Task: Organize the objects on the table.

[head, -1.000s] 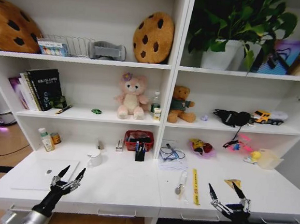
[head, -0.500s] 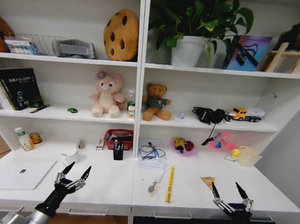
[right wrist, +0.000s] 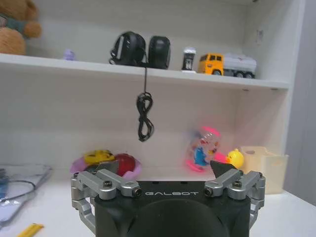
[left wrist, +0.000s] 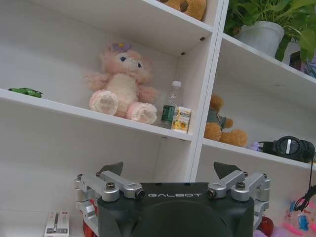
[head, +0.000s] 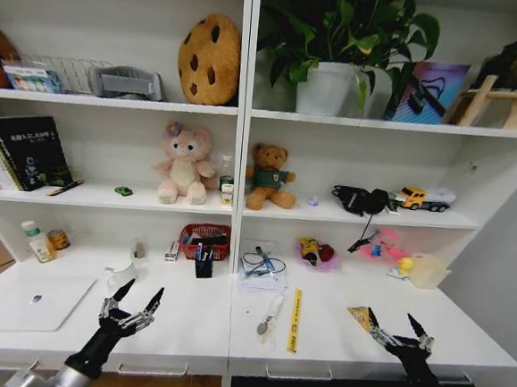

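Across the front of the table (head: 203,328), which runs under white shelving, my task things lie where nothing has gathered them yet: the laptop (head: 26,299) flat at the far left, the yellow ruler (head: 295,308) and a wrapped spoon-like utensil just right of the middle, the yellow wedge (head: 359,315) near the right front, and the green car (head: 123,190) up on the middle shelf beside the pink bear (head: 182,163). I judge the sorting not begun, since both my arms hang low at the table's front edge, carrying nothing. My left gripper (head: 131,305) stands wide open between laptop and ruler; my right gripper (head: 396,332) is equally spread, just beside the wedge. Against half a second ago the shelves sit almost the same in my head view, so my turn has nearly stopped, and the right gripper has come closer to the wedge.
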Tool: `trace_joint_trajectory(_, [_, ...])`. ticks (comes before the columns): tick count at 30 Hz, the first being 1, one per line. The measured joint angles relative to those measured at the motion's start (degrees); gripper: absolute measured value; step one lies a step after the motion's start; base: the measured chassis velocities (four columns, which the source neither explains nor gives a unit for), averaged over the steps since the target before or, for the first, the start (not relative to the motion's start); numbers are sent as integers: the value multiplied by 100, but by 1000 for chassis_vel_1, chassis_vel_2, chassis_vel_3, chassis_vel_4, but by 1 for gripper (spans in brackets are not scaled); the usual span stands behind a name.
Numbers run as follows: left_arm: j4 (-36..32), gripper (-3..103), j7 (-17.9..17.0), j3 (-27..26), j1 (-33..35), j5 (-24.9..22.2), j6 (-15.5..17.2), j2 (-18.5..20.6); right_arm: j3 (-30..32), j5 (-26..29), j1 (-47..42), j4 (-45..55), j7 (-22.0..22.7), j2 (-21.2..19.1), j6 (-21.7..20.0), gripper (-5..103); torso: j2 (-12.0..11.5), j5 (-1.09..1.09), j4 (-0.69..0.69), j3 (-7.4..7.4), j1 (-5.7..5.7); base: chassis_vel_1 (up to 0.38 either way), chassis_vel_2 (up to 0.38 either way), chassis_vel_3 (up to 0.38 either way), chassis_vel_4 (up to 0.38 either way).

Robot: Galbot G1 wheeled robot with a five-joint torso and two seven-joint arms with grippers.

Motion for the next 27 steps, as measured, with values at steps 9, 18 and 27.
trace_joint_trajectory(9, [34, 100, 20, 11, 11, 1, -19, -36, -191, 349, 436, -394, 328, -244, -723, 100, 0, -1, -1, 0, 0, 0, 0, 0, 0])
trace_joint_trajectory(18, [24, 100, -14, -7, -15, -52, -14, 29, -786, 600, 1275, -1090, 565, -465, -1228, 100, 0, -1, 0, 0, 0, 0, 0, 0, 0])
trace_joint_trajectory(27, [70, 100, -2, -19, -12, -69, -15, 12, -1086, 649, 1668, -1450, 455, -559, -1336, 83, 0, -1, -2, 0, 0, 0, 0, 0, 0])
